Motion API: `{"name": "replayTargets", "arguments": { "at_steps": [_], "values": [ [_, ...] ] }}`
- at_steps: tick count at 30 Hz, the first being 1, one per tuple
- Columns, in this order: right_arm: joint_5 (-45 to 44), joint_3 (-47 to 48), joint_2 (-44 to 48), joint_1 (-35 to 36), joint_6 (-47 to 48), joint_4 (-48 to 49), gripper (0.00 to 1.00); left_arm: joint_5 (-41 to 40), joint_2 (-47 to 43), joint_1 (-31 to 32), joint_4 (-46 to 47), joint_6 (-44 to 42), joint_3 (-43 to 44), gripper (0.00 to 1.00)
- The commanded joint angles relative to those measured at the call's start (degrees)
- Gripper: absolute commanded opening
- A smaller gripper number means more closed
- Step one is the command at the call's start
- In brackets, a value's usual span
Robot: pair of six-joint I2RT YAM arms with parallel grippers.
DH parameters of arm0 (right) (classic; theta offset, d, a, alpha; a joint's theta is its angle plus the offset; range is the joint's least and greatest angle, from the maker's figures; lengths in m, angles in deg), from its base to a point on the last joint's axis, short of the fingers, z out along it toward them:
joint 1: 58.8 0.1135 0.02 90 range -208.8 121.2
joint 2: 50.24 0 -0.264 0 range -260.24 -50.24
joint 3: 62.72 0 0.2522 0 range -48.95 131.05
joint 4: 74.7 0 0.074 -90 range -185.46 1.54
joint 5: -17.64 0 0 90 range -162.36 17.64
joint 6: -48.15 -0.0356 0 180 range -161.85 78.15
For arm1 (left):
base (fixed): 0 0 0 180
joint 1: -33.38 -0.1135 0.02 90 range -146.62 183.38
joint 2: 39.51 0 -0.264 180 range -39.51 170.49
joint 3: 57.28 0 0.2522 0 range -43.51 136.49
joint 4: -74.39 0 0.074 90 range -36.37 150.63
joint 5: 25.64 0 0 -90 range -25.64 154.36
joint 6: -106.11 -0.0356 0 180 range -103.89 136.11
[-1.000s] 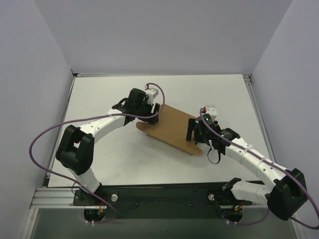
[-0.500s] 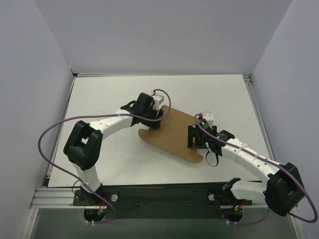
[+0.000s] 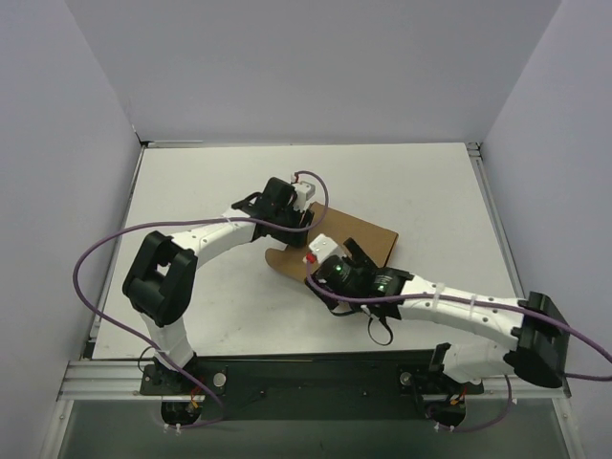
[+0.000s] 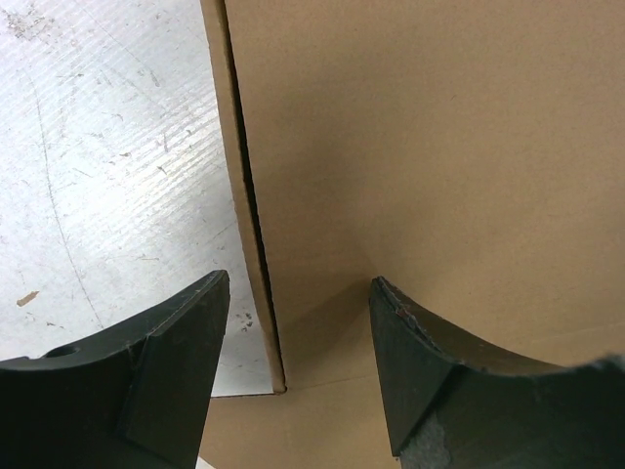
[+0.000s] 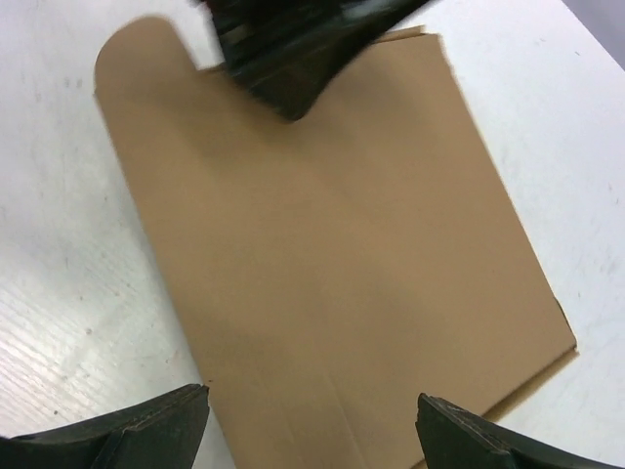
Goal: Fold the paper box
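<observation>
The paper box [image 3: 368, 234] is a flat brown cardboard sheet lying on the table, with a rounded tab [image 3: 277, 256] at its left end. My left gripper [image 3: 290, 220] is open at the sheet's far left edge. In the left wrist view its gripper [image 4: 298, 293] straddles a cardboard edge [image 4: 244, 195] without closing on it. My right gripper [image 3: 330, 273] is open and hovers over the sheet's near part, covering it in the top view. In the right wrist view the sheet [image 5: 332, 244] lies flat below the gripper [image 5: 312, 420], whose jaws stand wide apart and hold nothing.
The white table [image 3: 201, 287] is walled by grey panels on three sides. A purple cable [image 3: 96, 258] loops beside the left arm. The left gripper's dark fingers [image 5: 293, 49] show at the top of the right wrist view.
My right arm has swung left, from the sheet's right end to over its near middle. My left gripper came down a little at the sheet's far edge, then held still.
</observation>
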Motion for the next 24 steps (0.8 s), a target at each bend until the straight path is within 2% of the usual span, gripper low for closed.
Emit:
{"name": "replayTargets", "arguments": {
  "at_steps": [1,5,9,14,24],
  "values": [
    [-8.3,3.5,-8.8,4.9,8.6,0.8,0.89,0.3,0.8,-0.7,-2.0,-0.2,2.5,0.69],
    [-10.0,5.0,-16.1,6.4,9.7,2.6,0.89,1.0,0.7,-1.7,-2.2,0.3,2.8,0.69],
    [-15.6,6.7,-21.1,8.2,10.0,3.3,0.89,3.1,-0.8,-3.0,-1.4,0.9,3.0,0.81],
    [-22.4,8.7,-24.7,8.5,9.8,2.7,0.89,4.7,-4.7,-4.2,0.3,1.3,2.2,0.86],
    [-21.1,8.9,-27.7,6.5,10.0,2.3,0.87,6.9,-8.3,-10.0,1.4,3.3,1.5,0.87]
  ]
}}
